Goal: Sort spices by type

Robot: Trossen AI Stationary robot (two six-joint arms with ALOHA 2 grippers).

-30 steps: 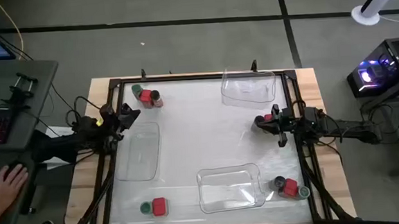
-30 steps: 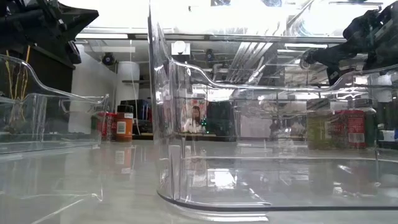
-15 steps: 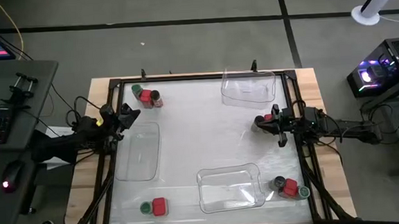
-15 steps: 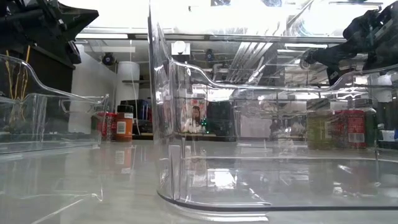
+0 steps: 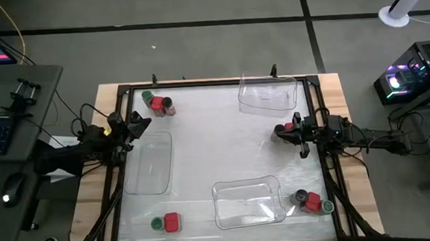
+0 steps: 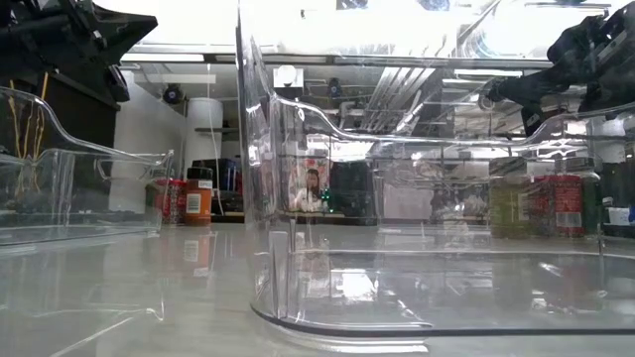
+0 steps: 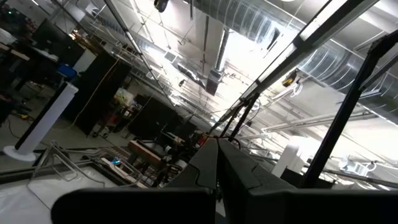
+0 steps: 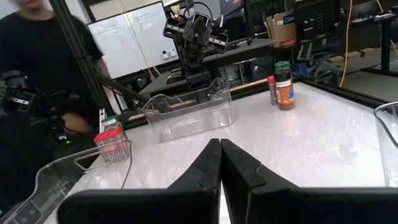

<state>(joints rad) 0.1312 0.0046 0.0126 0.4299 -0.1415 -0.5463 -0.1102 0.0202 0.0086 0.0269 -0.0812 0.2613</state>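
Overhead and wrist views of the white table [image 5: 201, 136] with both arms parked. The left gripper [image 5: 142, 123] rests at the table's left edge, jaws clenched on nothing; the right gripper [image 5: 279, 130] rests near the right edge, jaws likewise pressed together and holding nothing.

The spices stand in four groups, one of them under the right gripper. One group [image 5: 158, 103] of a green-lidded jar, a red box and a dark-lidded jar occupies the far left corner. A green-lidded jar beside a red box [image 5: 166, 223] sits at the near edge, left of centre. A third group [image 5: 310, 201] fills the near right corner.

Three clear trays lie empty: one [image 5: 267, 93] at the far edge, one [image 5: 149, 163] by the left edge, one [image 5: 250, 203] at the near edge.
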